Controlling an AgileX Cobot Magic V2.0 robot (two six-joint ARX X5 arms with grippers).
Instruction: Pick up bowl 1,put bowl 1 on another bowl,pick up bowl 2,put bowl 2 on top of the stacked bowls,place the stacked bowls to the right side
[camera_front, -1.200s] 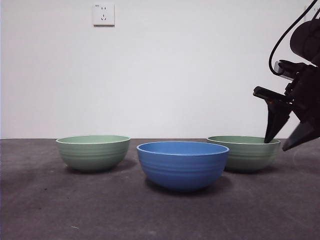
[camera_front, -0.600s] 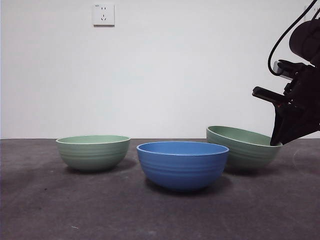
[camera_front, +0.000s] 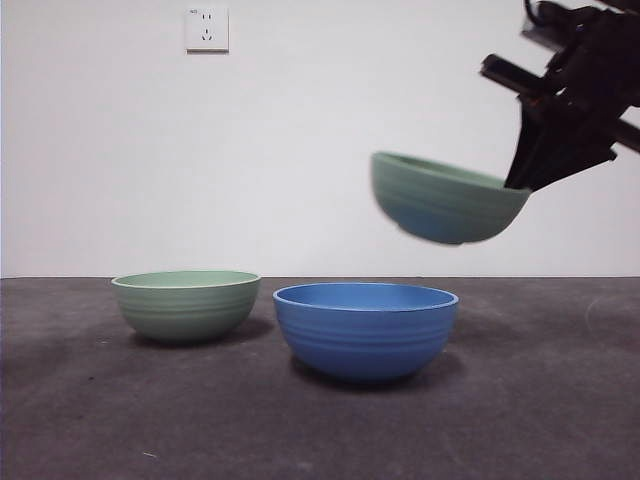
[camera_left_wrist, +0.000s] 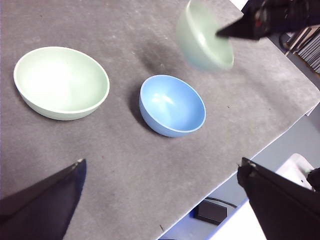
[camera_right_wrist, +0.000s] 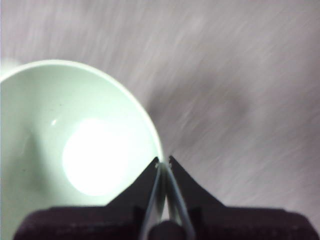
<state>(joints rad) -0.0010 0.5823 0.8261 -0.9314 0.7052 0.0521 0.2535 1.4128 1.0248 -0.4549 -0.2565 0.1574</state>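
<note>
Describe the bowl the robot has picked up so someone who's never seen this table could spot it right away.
Start at the dark grey table below the white wall. Two bowls rest on it: a pale green bowl and a blue bowl. The lifted green bowl hangs tilted in the air above the blue one, its rim pinched by the right hand; it alone touches no table.

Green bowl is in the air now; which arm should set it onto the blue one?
Right. The right gripper is already shut on the lifted green bowl's rim, above and just beside the blue bowl. The left gripper is open, holding nothing, with both bowls away from its jaws.
</note>
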